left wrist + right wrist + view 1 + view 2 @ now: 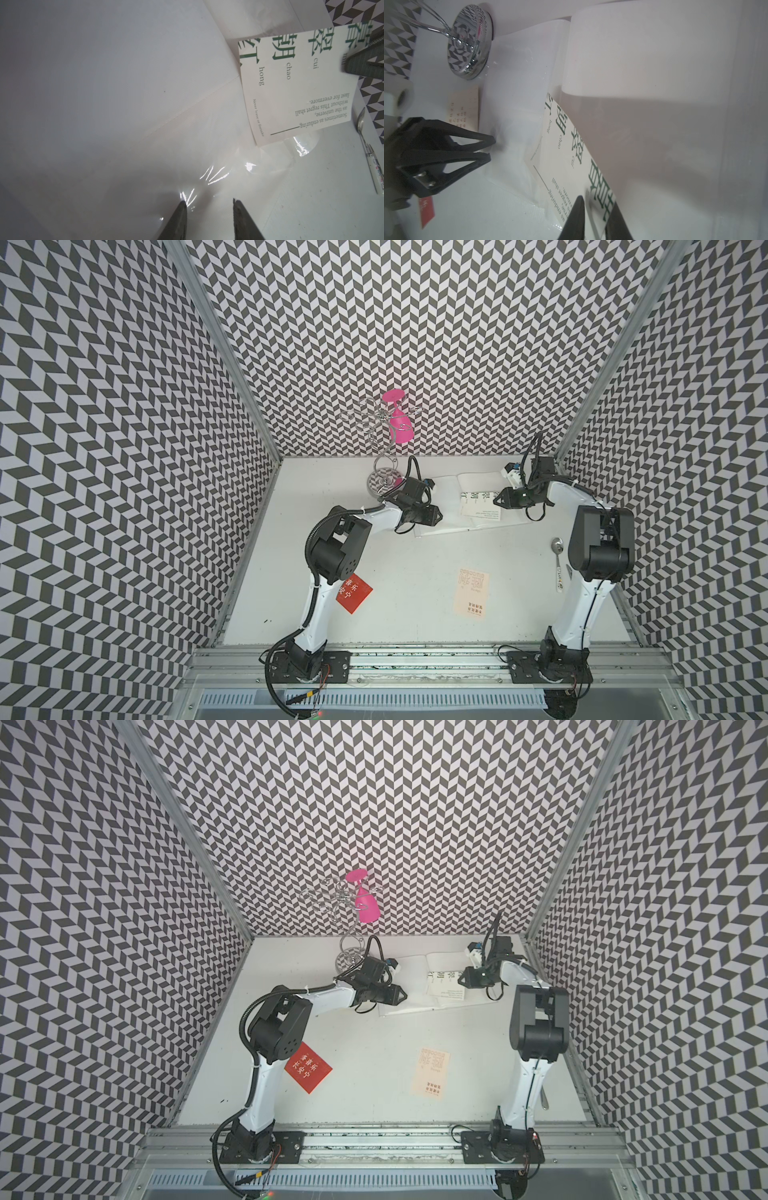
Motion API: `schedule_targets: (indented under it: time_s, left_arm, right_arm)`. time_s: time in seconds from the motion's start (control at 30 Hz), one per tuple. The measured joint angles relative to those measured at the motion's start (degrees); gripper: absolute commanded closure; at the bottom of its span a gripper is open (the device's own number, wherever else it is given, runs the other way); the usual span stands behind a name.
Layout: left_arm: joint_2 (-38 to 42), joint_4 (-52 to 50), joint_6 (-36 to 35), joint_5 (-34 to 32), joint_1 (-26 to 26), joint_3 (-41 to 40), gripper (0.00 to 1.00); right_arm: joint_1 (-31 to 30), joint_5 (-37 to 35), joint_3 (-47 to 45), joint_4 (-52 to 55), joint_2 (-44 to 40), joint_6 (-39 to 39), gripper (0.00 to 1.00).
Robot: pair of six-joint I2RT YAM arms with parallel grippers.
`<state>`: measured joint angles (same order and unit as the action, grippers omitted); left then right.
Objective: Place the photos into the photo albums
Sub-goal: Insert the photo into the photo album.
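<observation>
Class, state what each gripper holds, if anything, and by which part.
Right gripper holds nothing yet; it is closing on the green-lettered card's edge, at one end of the large characters. Left gripper stands open, tips at the album, gripping nothing.

Table centre: bare surface of the table between red card and peach card; widest passage.
Near edge: bare strip in front of both cards, between the arm bases.
Far left: wire rack with hanging pink glass; its base just beside the album.
Over album: left gripper low above the left page; right gripper closing on the green-lettered card above the right page; bare page between them.
Left flank: left arm overhangs the red card.
Right flank: spoon just beside the right arm.
Bounds: patterned walls on three sides.
</observation>
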<state>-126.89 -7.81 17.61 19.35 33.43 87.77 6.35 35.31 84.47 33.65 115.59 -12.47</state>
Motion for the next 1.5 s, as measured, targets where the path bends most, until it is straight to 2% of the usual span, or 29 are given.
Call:
schedule_targets:
  time_s: [0.23, 0.47, 0.87, 1.33, 1.5]
  left_arm:
    - [0.02, -0.04, 0.02, 0.0, 0.0, 0.0, 0.61]
    - [0.31, -0.76, 0.0, 0.0, 0.0, 0.0, 0.61]
    - [0.92, -2.21, 0.0, -0.72, -0.48, -0.24, 0.61]
    - [0.94, -2.32, -0.07, -1.03, -0.55, -0.24, 0.61]
    - [1.4, -3.19, -0.17, -2.32, -0.57, -0.28, 0.61]
  right_arm:
    - [1.31, 7.08, -3.19, -3.93, 1.14, 2.01, 1.0]
    - [1.57, 7.32, 1.11, 1.05, 4.76, -2.43, 1.0]
    - [2.1, 4.68, 1.79, 7.04, 4.5, -9.88, 1.0]
    - [0.13, 4.52, 5.92, 10.75, 5.38, -12.57, 1.0]
    - [-1.05, 4.52, 6.91, 11.06, 6.45, -12.57, 0.95]
